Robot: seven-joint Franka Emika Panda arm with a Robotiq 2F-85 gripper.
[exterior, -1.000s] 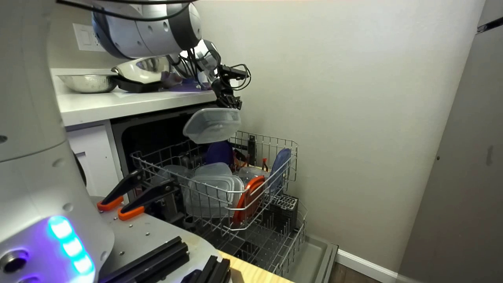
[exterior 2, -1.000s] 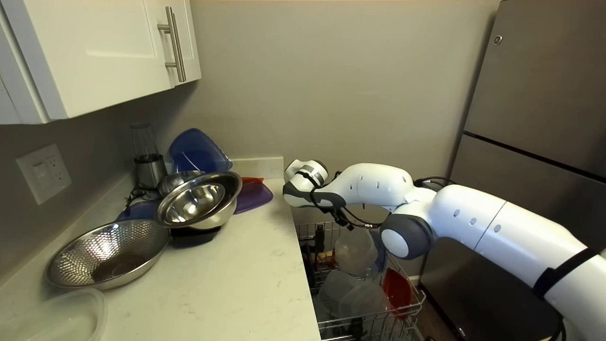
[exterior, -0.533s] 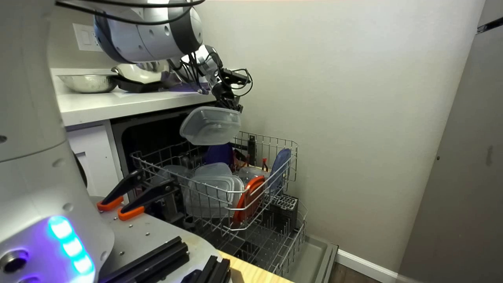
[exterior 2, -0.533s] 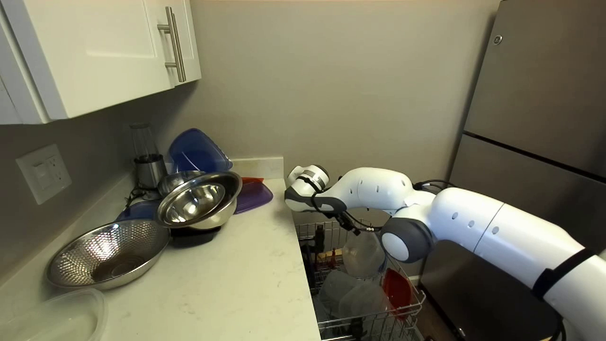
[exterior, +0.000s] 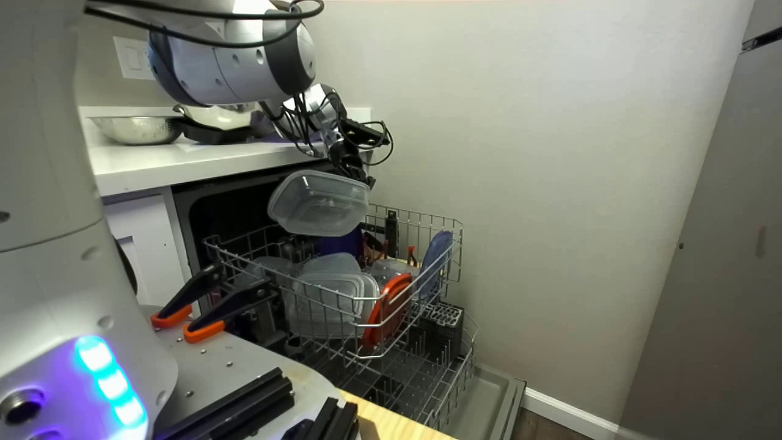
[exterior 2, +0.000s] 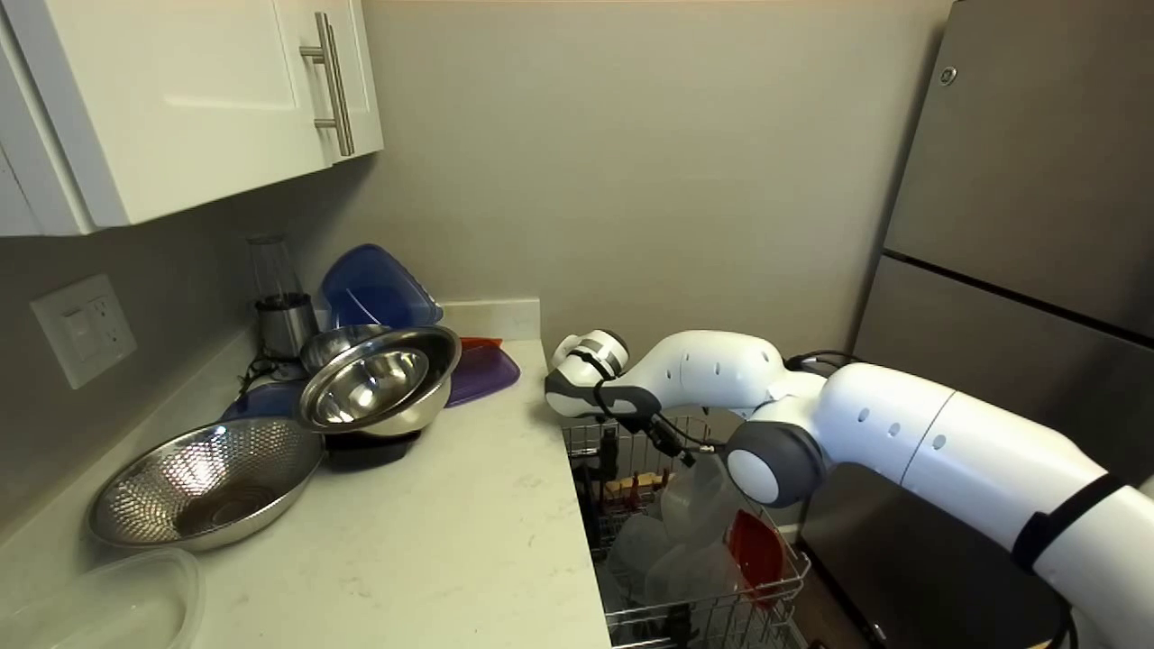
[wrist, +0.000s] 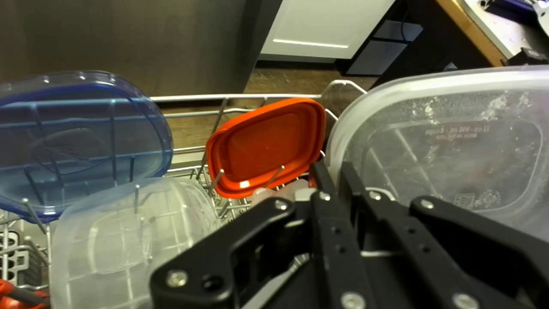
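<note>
We see the fingers (wrist: 328,210) clamped on the rim of a clear container (wrist: 454,159), one on each side of its wall. Within the last second the arm (exterior 2: 721,365) has dipped and the container has sunk with it; it hangs tilted above the upper rack (wrist: 193,98), hiding more of the purple-blue piece (exterior: 339,245) behind it in an exterior view. As we judge it, this leaves less room between its underside and what stands below, though we cannot tell from these angles exactly how much. Near the fingers, an orange lid (wrist: 268,148) stands on edge; farther over we find a second clear tub (wrist: 124,244) and, leaning against the rack's wires, a blue lid (wrist: 81,146). More clear pieces (exterior: 333,287) crowd the same rack, so standing plastic takes up much of the space beneath and looks to us like the main obstacle. Lower still, we make out the lower rack (exterior: 421,376) with a dark cutlery basket (exterior: 443,333). Farther off, on the worktop (exterior 2: 478,514), sit a perforated colander (exterior 2: 216,491), steel bowls (exterior 2: 383,383) and a purple lid (exterior 2: 484,372), all well apart from the container.
</note>
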